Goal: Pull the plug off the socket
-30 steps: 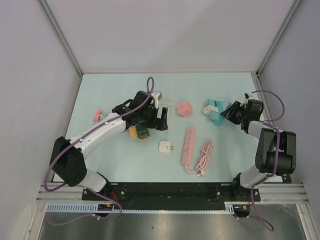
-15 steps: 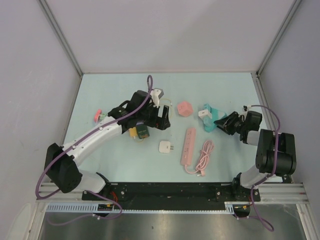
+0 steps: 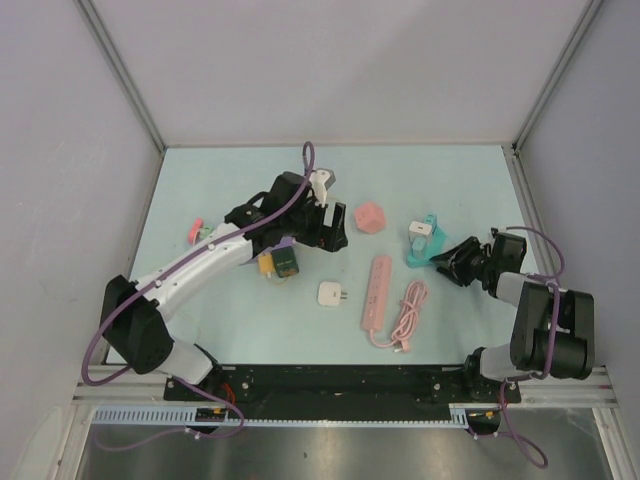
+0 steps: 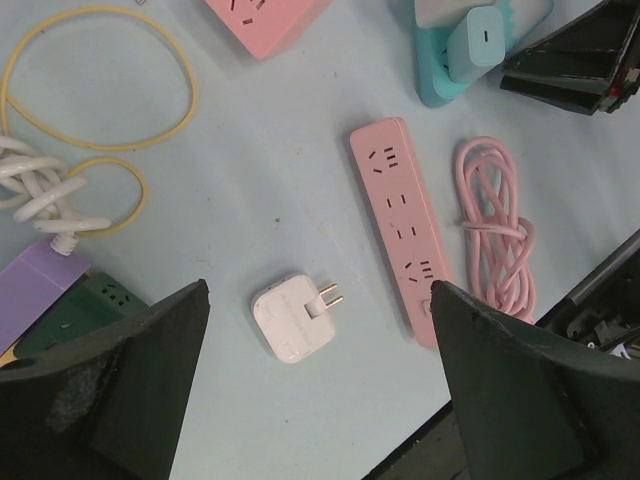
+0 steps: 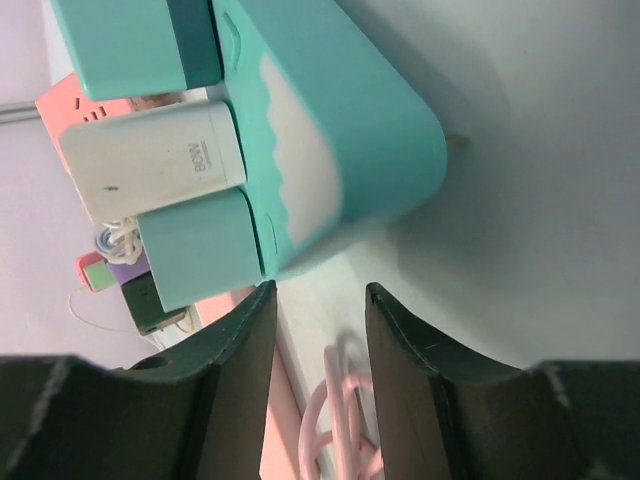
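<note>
The teal socket (image 3: 416,256) lies at the right of the table with a white plug (image 3: 421,230) and teal plugs in it. In the right wrist view the socket (image 5: 340,130) fills the top, with the white plug (image 5: 150,160) between two teal plugs (image 5: 195,250). My right gripper (image 3: 450,258) sits just right of the socket; its jaws (image 5: 318,330) are a little apart, empty, and just below the socket's edge. My left gripper (image 3: 333,236) is wide open and empty, hovering (image 4: 318,300) over a white adapter (image 4: 295,318). The socket also shows in the left wrist view (image 4: 435,75).
A pink power strip (image 3: 377,290) and its coiled pink cable (image 3: 408,310) lie near the socket. A pink cube socket (image 3: 370,217), the white adapter (image 3: 332,294), a green socket (image 3: 285,262) with yellow cable (image 4: 100,100), and a small red item (image 3: 195,231) lie to the left.
The teal socket has shifted nearer and left and turned. My right gripper has drawn back toward the near side beside it. My left gripper has moved slightly right.
</note>
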